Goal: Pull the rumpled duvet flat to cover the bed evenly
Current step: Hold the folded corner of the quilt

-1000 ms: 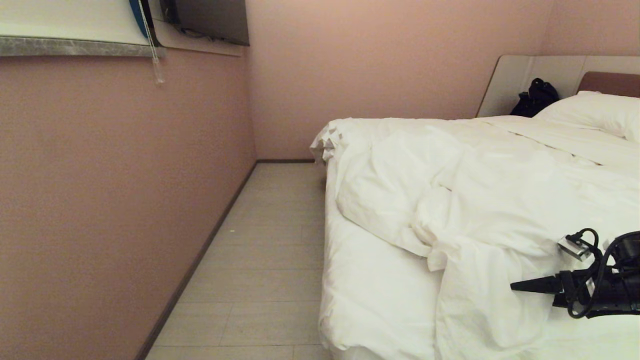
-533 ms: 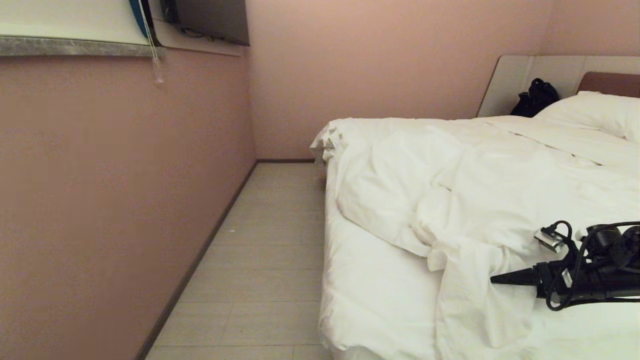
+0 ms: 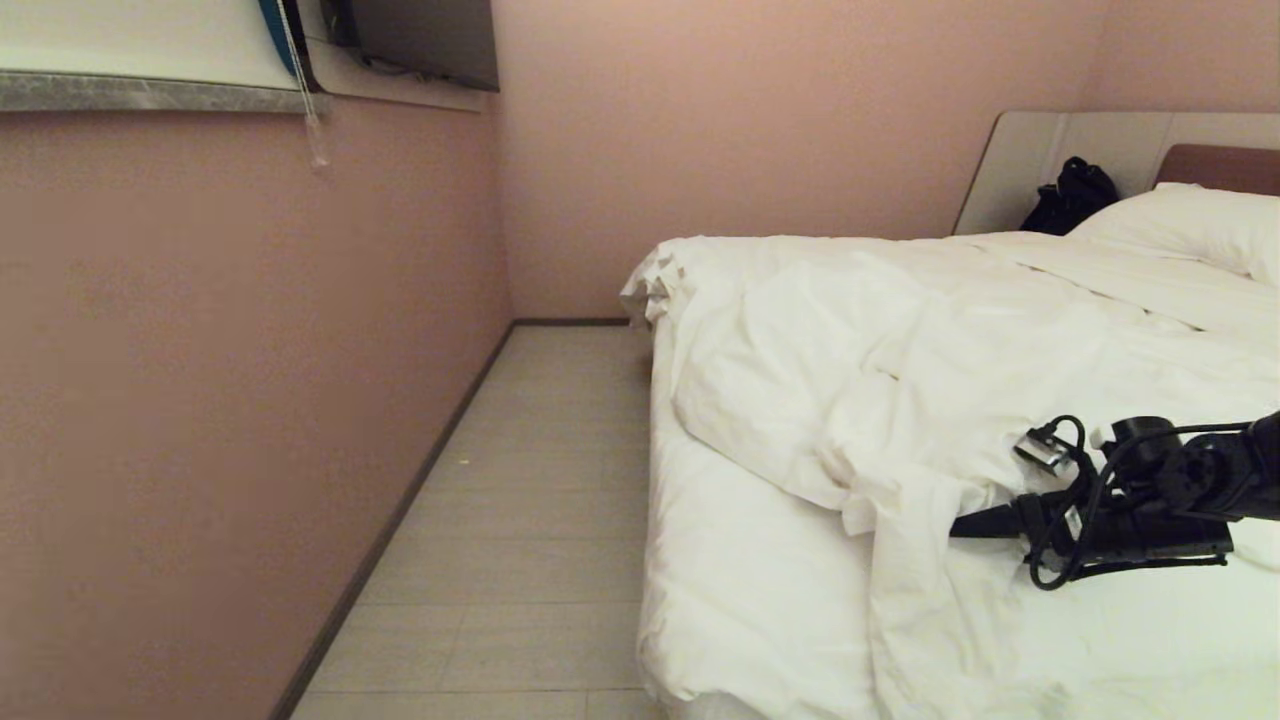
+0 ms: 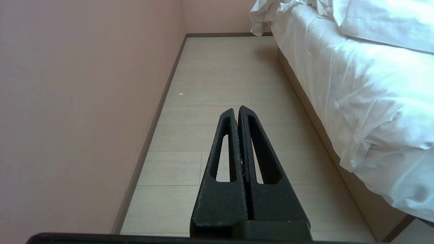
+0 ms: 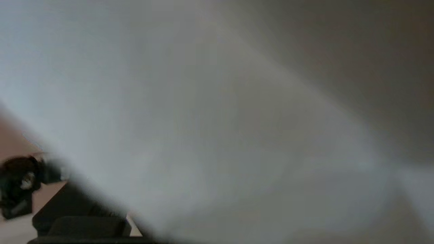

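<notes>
The right gripper (image 3: 962, 524) has slid toward nine o'clock over the rumpled duvet (image 3: 900, 380), jaws wide, holding nothing; left gripper (image 4: 236, 112) parked, closed

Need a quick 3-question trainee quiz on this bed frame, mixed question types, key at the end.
1. True or false: the duvet lies flat and even over the bed.
2. Which hand is over the duvet? A) left hand B) right hand
3. Fill in: the left hand is parked above the ____ beside the bed.

Key:
1. False; it is bunched, with bare sheet at the near corner.
2. B; the right hand reaches across the folds.
3. Floor.
</notes>
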Controlling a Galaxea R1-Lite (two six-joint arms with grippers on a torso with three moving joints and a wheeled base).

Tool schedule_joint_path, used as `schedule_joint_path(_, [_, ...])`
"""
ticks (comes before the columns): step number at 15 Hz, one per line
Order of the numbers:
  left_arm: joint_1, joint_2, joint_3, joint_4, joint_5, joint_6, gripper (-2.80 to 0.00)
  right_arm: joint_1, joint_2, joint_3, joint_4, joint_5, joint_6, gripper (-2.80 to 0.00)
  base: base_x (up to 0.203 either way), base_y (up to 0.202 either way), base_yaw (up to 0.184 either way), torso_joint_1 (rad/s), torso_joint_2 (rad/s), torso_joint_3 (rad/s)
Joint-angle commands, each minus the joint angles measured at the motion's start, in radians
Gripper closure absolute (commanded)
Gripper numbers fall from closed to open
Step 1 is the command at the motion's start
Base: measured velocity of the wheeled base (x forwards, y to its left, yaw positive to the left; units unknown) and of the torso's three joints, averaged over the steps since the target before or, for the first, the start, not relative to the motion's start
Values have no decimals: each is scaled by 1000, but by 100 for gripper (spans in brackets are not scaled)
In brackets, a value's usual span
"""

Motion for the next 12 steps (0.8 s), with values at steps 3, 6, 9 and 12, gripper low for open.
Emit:
schedule_joint_path(3, [0,0,0,0,1,0,0,13,24,-5,-210,-4,281,0,0,0,0,0,0,0])
schedule_joint_path(6, [0,0,0,0,1,0,0,28,23,-8,-214,-20,283,0,0,0,0,0,0,0])
schedule_joint_path(9, [0,0,0,0,1,0,0,42,14,-3,-230,-24,285,0,0,0,0,0,0,0])
schedule_joint_path(12, [0,0,0,0,1,0,0,82,-35,0,-226,-26,304,0,0,0,0,0,0,0])
